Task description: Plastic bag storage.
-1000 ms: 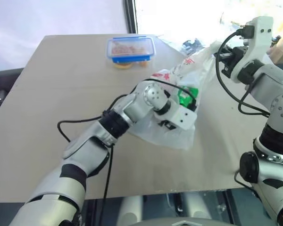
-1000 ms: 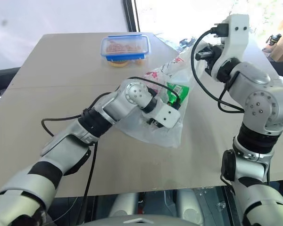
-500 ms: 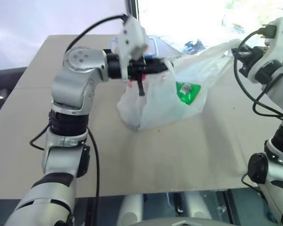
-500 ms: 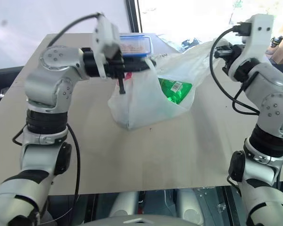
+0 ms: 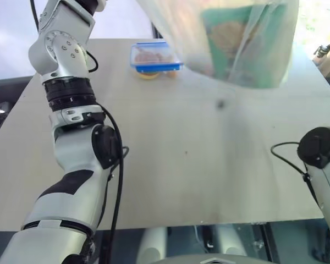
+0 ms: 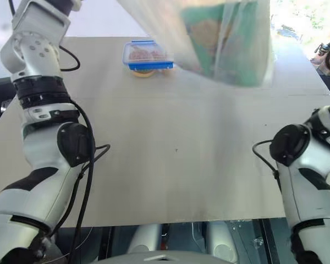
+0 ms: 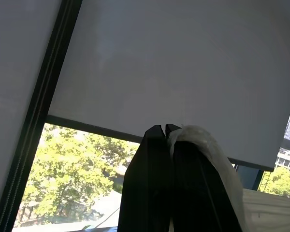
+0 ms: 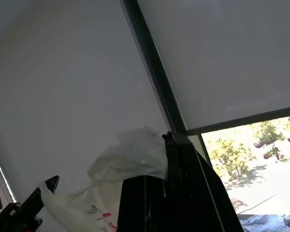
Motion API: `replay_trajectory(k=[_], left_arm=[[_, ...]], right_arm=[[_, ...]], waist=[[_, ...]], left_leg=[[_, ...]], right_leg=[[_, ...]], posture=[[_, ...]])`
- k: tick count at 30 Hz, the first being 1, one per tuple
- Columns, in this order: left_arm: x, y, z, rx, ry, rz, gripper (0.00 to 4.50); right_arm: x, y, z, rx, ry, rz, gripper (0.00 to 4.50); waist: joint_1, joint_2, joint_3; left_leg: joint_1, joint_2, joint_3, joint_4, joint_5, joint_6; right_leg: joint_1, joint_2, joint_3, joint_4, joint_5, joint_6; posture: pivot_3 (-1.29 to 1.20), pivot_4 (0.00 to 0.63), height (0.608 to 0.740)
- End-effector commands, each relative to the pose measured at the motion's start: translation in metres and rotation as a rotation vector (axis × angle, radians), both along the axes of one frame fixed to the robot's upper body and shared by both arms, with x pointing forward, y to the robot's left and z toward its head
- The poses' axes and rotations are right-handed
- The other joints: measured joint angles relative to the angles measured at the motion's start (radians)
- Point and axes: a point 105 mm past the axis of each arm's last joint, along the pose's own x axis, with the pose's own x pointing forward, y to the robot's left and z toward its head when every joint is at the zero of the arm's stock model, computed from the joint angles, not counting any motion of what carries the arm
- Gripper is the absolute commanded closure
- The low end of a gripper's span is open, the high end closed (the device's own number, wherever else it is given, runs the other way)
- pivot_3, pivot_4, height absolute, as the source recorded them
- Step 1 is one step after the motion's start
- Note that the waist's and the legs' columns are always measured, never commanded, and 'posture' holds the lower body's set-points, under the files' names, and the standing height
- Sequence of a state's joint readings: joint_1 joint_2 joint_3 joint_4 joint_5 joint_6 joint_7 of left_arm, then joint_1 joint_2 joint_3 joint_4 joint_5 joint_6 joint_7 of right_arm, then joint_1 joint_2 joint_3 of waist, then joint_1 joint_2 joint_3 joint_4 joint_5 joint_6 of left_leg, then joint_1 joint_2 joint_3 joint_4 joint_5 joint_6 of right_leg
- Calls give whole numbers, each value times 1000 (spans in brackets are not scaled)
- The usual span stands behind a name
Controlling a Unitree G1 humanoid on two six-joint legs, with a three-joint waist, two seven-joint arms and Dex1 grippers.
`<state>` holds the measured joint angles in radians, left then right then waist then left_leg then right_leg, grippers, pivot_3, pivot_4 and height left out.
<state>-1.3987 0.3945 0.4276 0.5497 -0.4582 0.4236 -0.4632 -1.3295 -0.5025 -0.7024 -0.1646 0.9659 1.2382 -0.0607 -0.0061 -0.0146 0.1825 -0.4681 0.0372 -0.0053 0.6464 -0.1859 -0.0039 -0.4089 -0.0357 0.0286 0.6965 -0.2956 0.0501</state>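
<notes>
Head eyes look down on shared table (image 5: 170,165), wrist cameras face window (image 7: 77,174)

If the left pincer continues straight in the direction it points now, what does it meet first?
Most likely the white roller blind on the window. The left pincer, shut on a fold of the plastic bag, aims up at it with nothing between, though how far off it is remains unclear.

Surface (image 5: 198,165) bare across centre & lower frame, room to pass there. Only thing standing on it: blue-lidded food box (image 5: 154,56) w/ a small orange item just in front, upper centre. Plastic bag (image 5: 236,44) hangs off the surface, upper right, green packet (image 5: 231,33) inside; blocks that part. Left arm upright along left side of frame.
</notes>
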Motion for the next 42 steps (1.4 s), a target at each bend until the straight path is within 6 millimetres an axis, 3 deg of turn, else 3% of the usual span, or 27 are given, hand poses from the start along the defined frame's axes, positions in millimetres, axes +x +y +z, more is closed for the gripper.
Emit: replay_trajectory(k=[1, 3, 6, 9, 12, 14, 16, 18, 20, 22, 24, 29, 33, 38, 42], left_arm=[[-18, -6, 28, 20, -115, -27, 4422], [-19, -9, 27, 36, -112, -50, 4422], [-18, -17, 11, 125, -88, -75, 4422], [-22, -27, -29, 309, -34, -129, 4422], [-26, -22, -64, 377, 48, -157, 4422], [-31, -18, -92, 418, 108, -163, 4422], [-35, -19, -134, 454, 199, -171, 4422], [-39, -27, -167, 495, 238, -176, 4422], [-42, -33, -188, 505, 279, -184, 4422], [-43, -37, -205, 529, 319, -193, 4422], [-41, -41, -215, 537, 344, -198, 4422], [-38, -57, -243, 585, 397, -236, 4422], [-30, -59, -262, 632, 437, -202, 4422], [-22, -51, -271, 651, 473, -139, 4422], [-6, -47, -260, 616, 442, -43, 4422]], right_arm=[[-17, -14, 9, 3, -46, -54, 4500], [-21, -15, 8, -13, -39, -63, 4500], [-18, -17, -15, -85, 31, -101, 4500], [-12, -14, -57, -207, 155, -108, 4500], [-12, -8, -94, -286, 250, -55, 4500], [-18, -3, -132, -426, 345, -53, 4500], [-26, 4, -177, -553, 455, -33, 4500], [-30, 11, -205, -595, 516, -11, 4500], [-30, 18, -229, -621, 551, 14, 4500], [-33, 24, -254, -706, 592, 36, 4500], [-33, 31, -274, -767, 611, 62, 4500], [-18, 51, -315, -782, 638, 97, 4500], [2, 61, -346, -812, 665, 83, 4500], [21, 86, -358, -809, 630, 118, 4500], [64, 71, -352, -807, 584, -58, 4500]], waist=[[-4, 0, 0], [-7, 1, 0], [-8, 1, 0], [-11, 2, 0], [-15, 2, -1], [-13, 2, -1], [-12, 2, -1], [-6, 2, -13], [-6, 2, -13], [-5, 1, -9], [-6, 0, -9], [-12, -1, -10], [-11, -2, -10], [-11, -3, -9], [-9, -4, -9]], left_leg=[[0, 0, 0, 0, 0, 0], [0, 0, 0, -2, 0, 0], [0, 1, 1, -6, 0, -1], [1, 1, 2, -9, 1, -1], [2, 2, 4, -9, 1, -1], [1, 2, 3, -7, 1, -1], [1, 2, 3, -7, 1, -1], [1, 2, 2, -4, 1, -1], [17, 2, 2, -5, -5, 7], [18, 1, 2, -2, -5, 8], [17, 1, 0, 3, -5, 8], [36, 2, 4, 3, -5, 9], [36, 3, 4, 3, -5, 9], [34, 3, 5, 0, -5, 9], [35, 2, 6, -2, -5, 8]], right_leg=[[0, 0, 0, 0, 0, 0], [-1, 0, 0, 1, 0, 0], [-3, 1, 1, 0, 0, 0], [-3, 1, 2, -1, 0, 0], [-3, 0, 4, 0, 0, 0], [-4, 1, 4, 0, 0, 0], [-3, 1, 3, 0, 0, 0], [-2, 1, 3, 1, 0, 0], [17, 0, 3, -5, -2, 2], [16, 0, 5, -1, -2, 2], [17, 2, 3, 0, -1, 3], [33, 3, 7, -2, -1, 4], [33, 4, 9, -1, -1, 3], [30, 4, 11, -1, -1, 3], [30, 4, 11, -2, 0, 3]], posture=[[0, 150, 740], [0, 150, 740], [0, 150, 740], [0, 150, 740], [0, 150, 740], [0, 150, 740], [0, 150, 740], [0, 150, 740], [0, 150, 740], [0, 150, 740], [0, 150, 740], [0, 150, 740], [0, 150, 740], [0, 150, 740], [0, 150, 740]])
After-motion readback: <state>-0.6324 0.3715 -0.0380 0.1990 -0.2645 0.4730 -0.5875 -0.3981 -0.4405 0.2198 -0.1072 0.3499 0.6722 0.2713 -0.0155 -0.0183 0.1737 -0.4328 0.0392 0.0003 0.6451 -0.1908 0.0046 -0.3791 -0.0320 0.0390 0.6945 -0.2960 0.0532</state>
